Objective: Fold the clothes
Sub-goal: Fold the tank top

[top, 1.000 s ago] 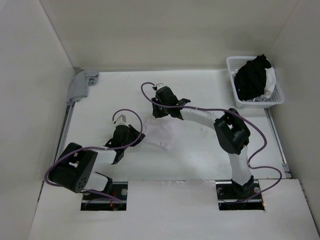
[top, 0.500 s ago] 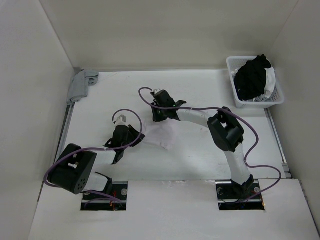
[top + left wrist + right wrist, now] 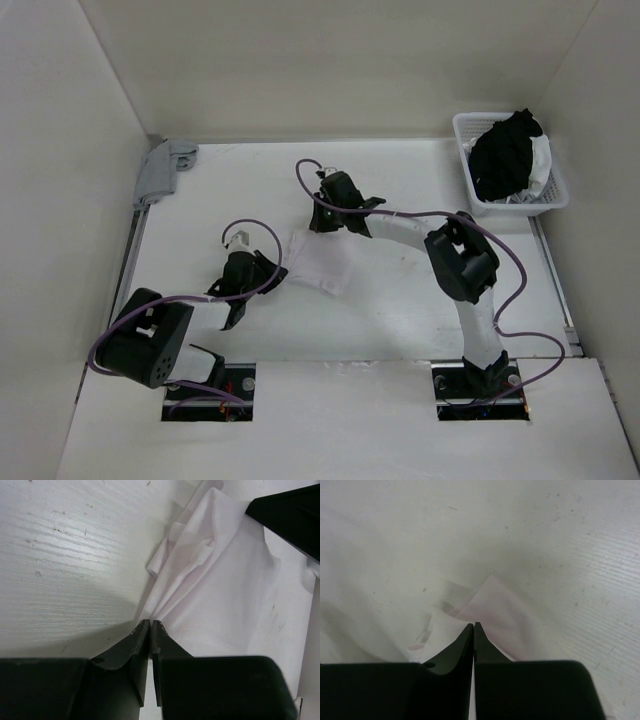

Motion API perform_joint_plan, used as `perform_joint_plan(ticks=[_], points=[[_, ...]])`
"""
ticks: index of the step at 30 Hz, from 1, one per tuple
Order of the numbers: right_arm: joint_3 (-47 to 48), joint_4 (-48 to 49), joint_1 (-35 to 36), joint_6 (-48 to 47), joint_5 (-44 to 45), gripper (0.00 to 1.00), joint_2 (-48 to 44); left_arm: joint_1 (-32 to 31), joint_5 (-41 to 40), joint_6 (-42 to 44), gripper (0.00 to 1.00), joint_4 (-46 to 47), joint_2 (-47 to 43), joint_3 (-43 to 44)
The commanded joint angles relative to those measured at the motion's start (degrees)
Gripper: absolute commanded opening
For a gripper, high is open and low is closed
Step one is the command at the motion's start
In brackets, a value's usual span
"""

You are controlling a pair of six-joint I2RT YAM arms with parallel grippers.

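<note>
Both pairs of jaws are pressing fully together, each on a thin edge of the clothes (image 3: 325, 265). In the left wrist view, the left gripper (image 3: 151, 622) is pinching the white fabric where a creased edge is running right into its fingertips, and the cloth is fanning away from there in soft folds toward the upper right. In the right wrist view, the right gripper (image 3: 473, 626) is clamping down on a pointed corner of the same garment, which is showing faintly pink against the pale surface.

From above, the garment is lying crumpled near the middle of the table (image 3: 420, 300), between the two grippers. The left arm is reaching toward it from the near left, and the right arm is bending across from the right to meet its far edge.

Well apart from it, a white basket (image 3: 556, 190) is sitting at the far right corner and holding a black bundle (image 3: 505, 155). A small grey cloth (image 3: 165, 165) is lying at the far left corner.
</note>
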Motion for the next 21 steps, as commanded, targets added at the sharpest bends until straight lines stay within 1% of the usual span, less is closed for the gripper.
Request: perform_joint_plan(ticks=[1,7,8,10,11,13,17,20,21], points=[[0.5,6.3,-1.4,2.1,0.5,0.04,-1.9,0.6,-0.1,0.6,0.05,-0.3,-1.0,-1.5],[3.9,3.6,-2.3,3.2,-0.1,0.18,3.7,0.4,0.0,-0.2,0.07,-0.3,-0.1,-0.8],[3.5,3.8,-2.3,3.2,0.0,0.21,3.6,0.4,-0.3,-0.3,0.09,-0.3,-0.4,-0.9],[1.8,4.5,-2.3,3.2,0.1,0.30,1.8,0.6,-0.7,-1.1,0.12,-0.4,-1.5,-1.1],[0.7,5.1,-2.3,3.2,0.5,0.33,0.3,0.7,-0.7,-1.4,0.14,-0.7,-2.4,-1.1],[-2.6,7.3,-2.3,3.2,1.2,0.35,-3.6,1.1,-0.7,-1.3,0.19,-1.4,-4.8,-1.1],[-12.6,13.4,-2.6,4.2,3.5,0.39,-15.2,1.4,-3.2,-1.5,0.27,-2.5,-11.1,-1.3],[-19.9,16.5,-2.7,5.1,4.2,0.40,-22.2,1.5,-4.5,-0.8,0.29,-5.9,-15.7,0.4],[-22.2,17.3,-2.5,5.6,4.2,0.38,-23.9,1.3,-5.5,-0.4,0.29,-6.7,-17.0,0.9]])
